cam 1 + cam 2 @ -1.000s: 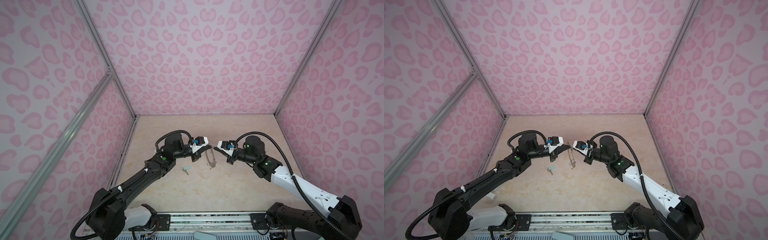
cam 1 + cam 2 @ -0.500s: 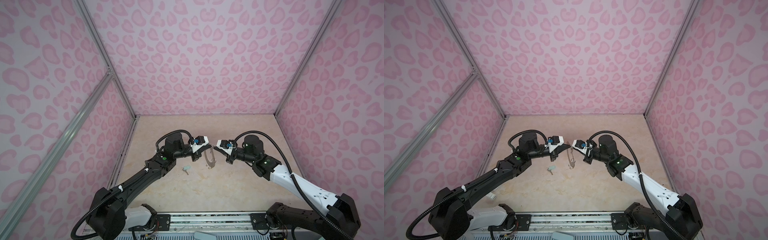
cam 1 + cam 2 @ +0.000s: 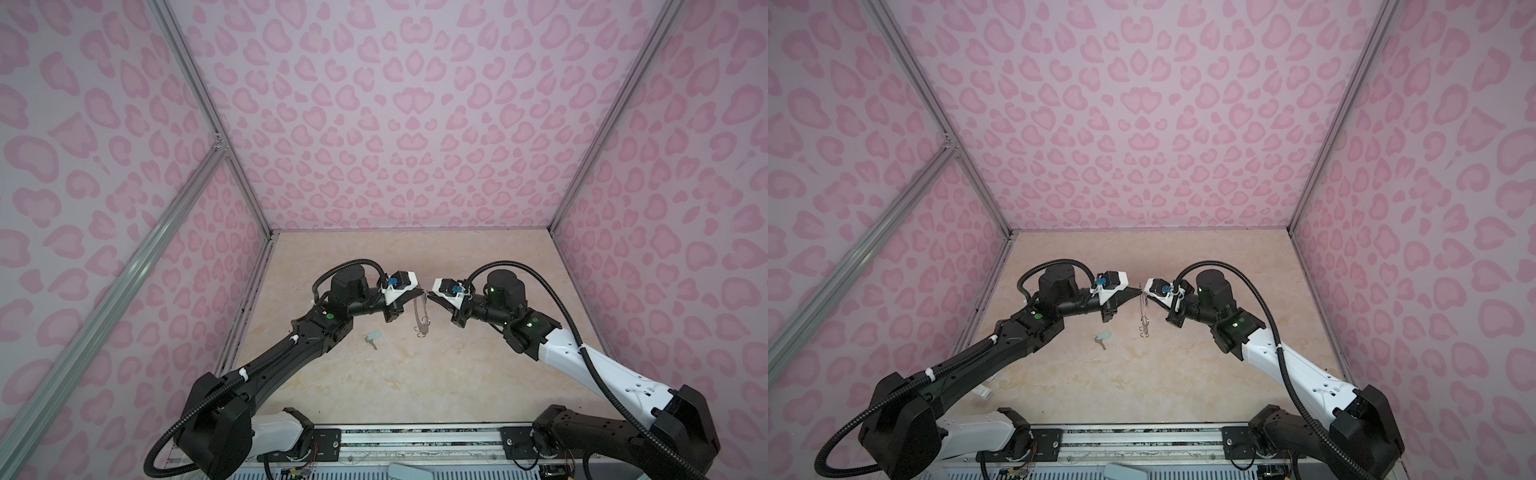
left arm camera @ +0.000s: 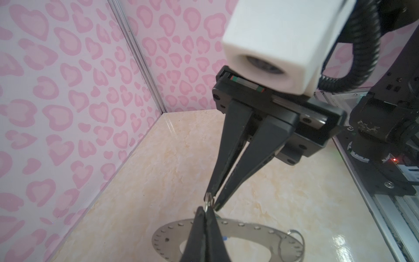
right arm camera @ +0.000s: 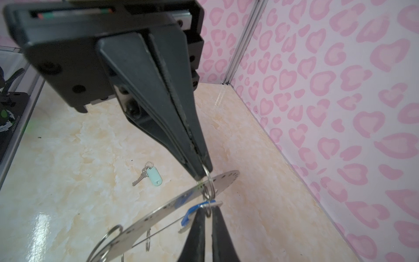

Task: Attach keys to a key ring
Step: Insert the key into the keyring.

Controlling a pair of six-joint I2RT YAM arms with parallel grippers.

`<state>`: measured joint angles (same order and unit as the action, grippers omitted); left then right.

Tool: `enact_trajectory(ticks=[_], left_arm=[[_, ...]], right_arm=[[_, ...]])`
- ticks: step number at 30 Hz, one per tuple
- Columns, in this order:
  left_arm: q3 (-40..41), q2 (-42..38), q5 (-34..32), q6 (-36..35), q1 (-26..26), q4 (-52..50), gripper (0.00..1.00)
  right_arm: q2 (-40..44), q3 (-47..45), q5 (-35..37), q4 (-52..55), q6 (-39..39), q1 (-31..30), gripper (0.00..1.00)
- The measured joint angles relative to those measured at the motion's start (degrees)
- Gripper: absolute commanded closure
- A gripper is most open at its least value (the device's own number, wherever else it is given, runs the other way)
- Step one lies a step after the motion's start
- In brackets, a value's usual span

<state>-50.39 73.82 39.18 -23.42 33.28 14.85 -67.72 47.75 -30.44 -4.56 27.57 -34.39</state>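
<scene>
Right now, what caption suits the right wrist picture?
Left tool and right tool meet tip to tip, pinching a wire loop on the perforated key ring; a mint-tagged key lies on the table.

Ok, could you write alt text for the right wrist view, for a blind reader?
Two grippers meet tip to tip over a beige table: the left gripper pinches a small wire loop on the rim of the grey key ring, and the right gripper's tips are at the loop, beside a blue tag. A mint-tagged key lies on the table.

Pink heart-spotted walls [image 3: 395, 124] on three sides; silver frame posts [image 3: 608, 116] in the corners; pale marbled tabletop [image 3: 415, 386], glossy, catching light.
</scene>
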Motion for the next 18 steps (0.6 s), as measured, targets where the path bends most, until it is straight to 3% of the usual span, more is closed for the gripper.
enact_trajectory(ticks=[18], left_arm=[[-1.81, 2.05, -0.76, 1.25, 0.35, 0.04, 0.97]], right_arm=[[-0.48, 0.13, 0.92, 0.28, 0.07, 0.02, 1.00]])
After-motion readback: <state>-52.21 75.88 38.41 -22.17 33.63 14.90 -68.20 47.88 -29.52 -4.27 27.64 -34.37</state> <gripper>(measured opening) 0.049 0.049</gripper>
